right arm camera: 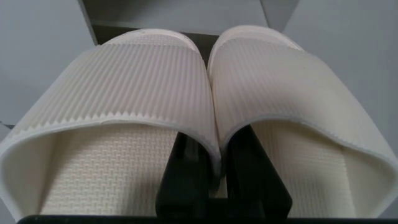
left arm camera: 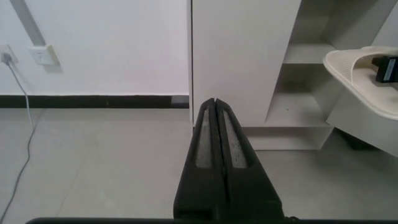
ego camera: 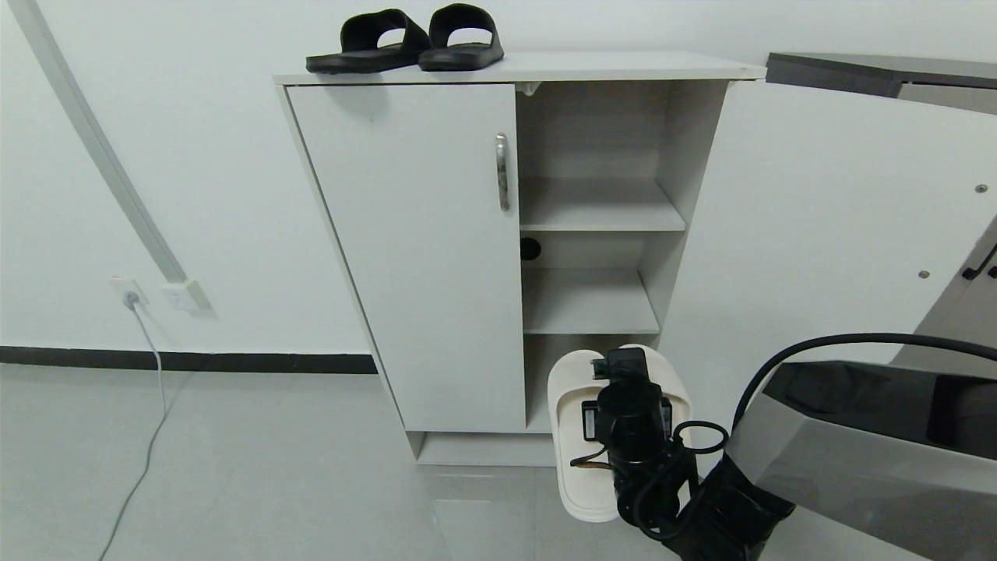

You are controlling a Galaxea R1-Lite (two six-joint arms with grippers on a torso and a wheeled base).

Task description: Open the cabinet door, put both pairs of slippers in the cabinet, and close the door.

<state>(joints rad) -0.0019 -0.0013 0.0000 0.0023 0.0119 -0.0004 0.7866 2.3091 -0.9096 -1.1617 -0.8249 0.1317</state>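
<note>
The cream slippers (right arm camera: 143, 81) show ribbed matt foam straps; the cabinet (ego camera: 405, 257) is smooth matt board with a metal handle (ego camera: 502, 171).

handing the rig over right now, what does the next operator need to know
Left gripper: shut, empty, low above the floor, facing the cabinet.
Right gripper: shut on the white slippers; its fingers pinch both inner strap edges together. The pair is held in front of the bottom compartment.
Black slippers: on top of the cabinet.
Done: right door is open.
Left: set the white pair inside, fetch the black pair and put it in, close the door.
</note>
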